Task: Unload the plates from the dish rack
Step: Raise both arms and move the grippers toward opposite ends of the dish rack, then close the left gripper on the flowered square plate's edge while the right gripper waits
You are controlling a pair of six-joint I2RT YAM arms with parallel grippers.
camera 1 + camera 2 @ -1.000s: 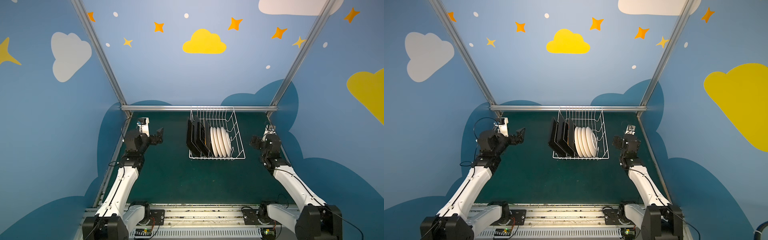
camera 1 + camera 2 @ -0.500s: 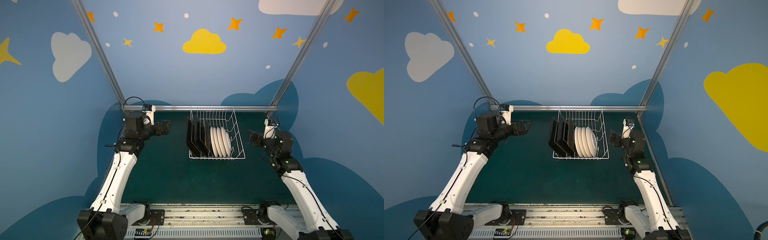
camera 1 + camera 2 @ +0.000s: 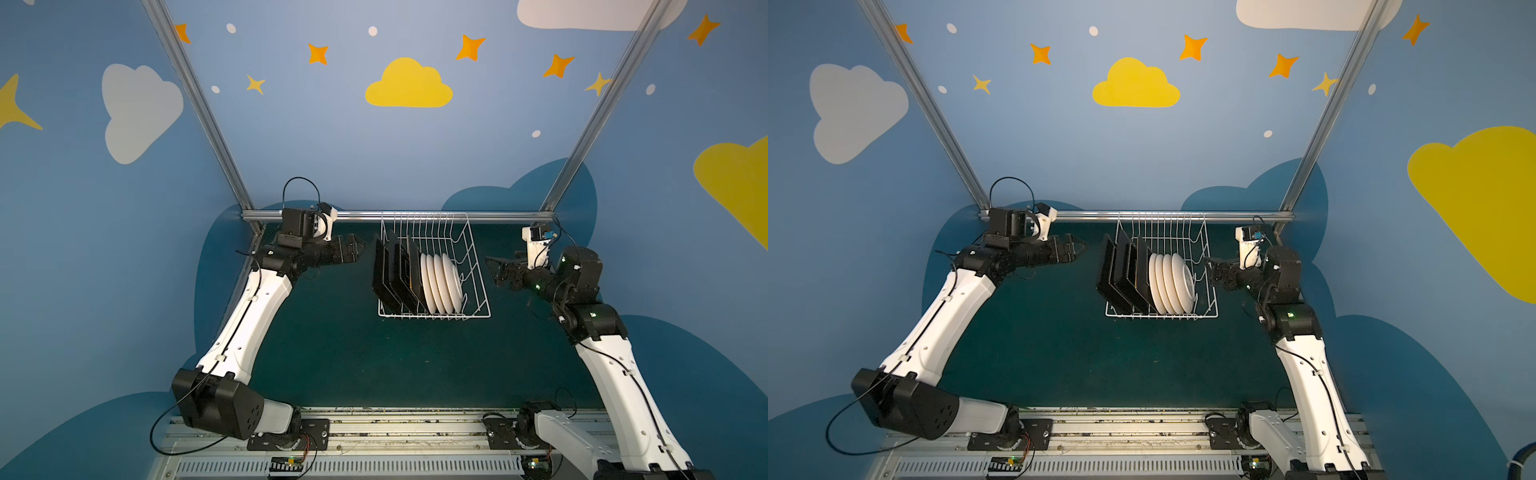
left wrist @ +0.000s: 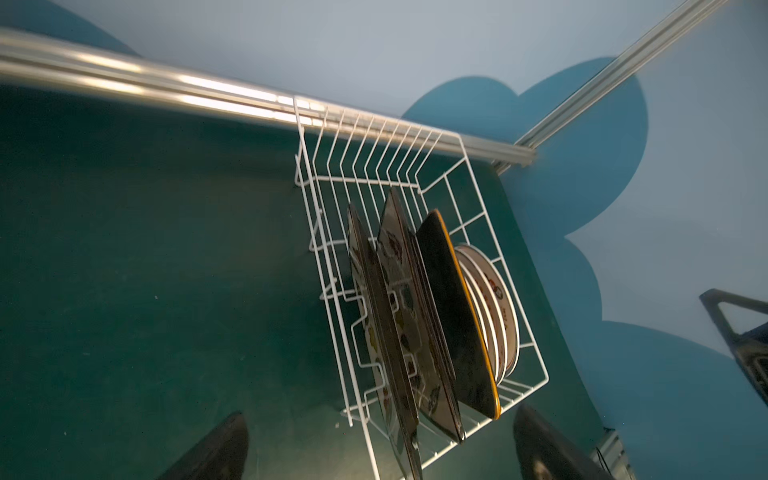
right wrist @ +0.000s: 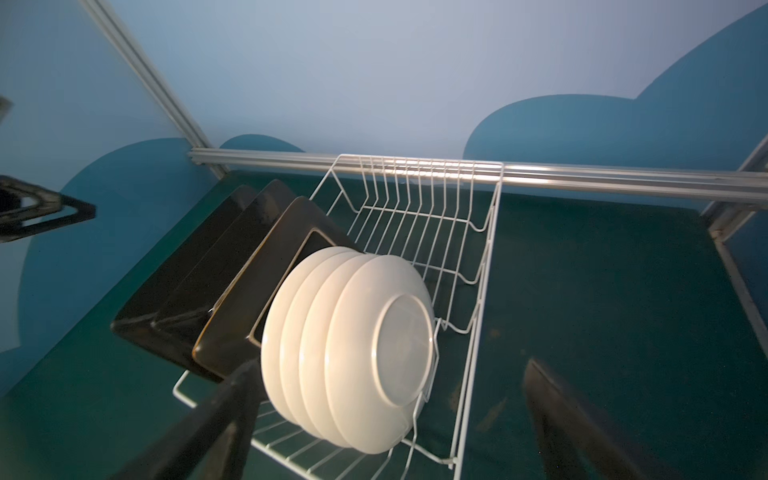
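Dish rack (image 3: 434, 316) stands centre frame, plates (image 3: 446, 282) upright inside. Left gripper (image 3: 359, 249) and right gripper (image 3: 493, 272) flank it, jaws spread, empty. Green mat (image 3: 374, 365) spreads open below.

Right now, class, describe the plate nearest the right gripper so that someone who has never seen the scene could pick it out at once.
Find the white wire dish rack by the back rail. In it stand black square plates, then round white plates, all on edge. Yours is the end white plate, its plain back facing the right gripper.
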